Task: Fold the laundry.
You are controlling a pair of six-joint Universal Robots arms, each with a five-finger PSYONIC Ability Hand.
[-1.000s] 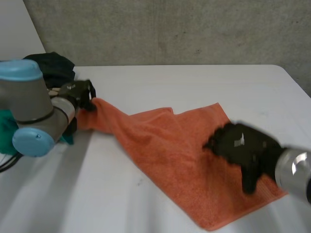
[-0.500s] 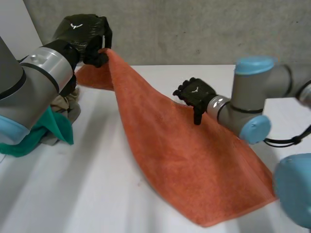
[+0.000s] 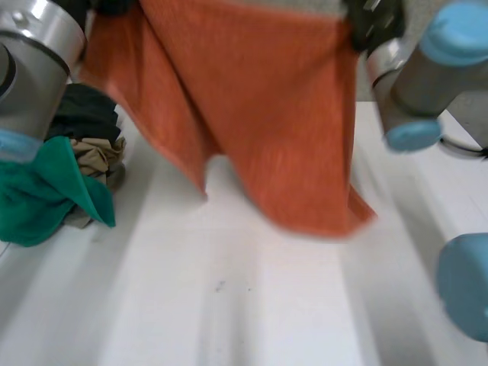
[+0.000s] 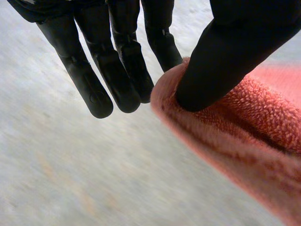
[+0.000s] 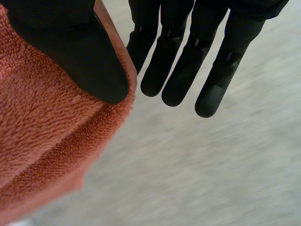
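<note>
A robotics test lab rather than a household laundry room: a left arm (image 3: 30, 76) and a right arm (image 3: 396, 84), machine-built with grey joints and light-blue caps, stand over a plain white counter (image 3: 252, 305) set against a bare grey concrete wall (image 3: 476, 88). Each arm ends in a black mechanical hand, and the left hand (image 4: 110, 66) and the right hand (image 5: 169, 56) each nip an orange towel (image 3: 259, 114) between thumb and fingers, holding it up above the counter. A heap of clothes (image 3: 53, 191) in green, beige and dark cloth lies at the counter's left end beside the left arm.
</note>
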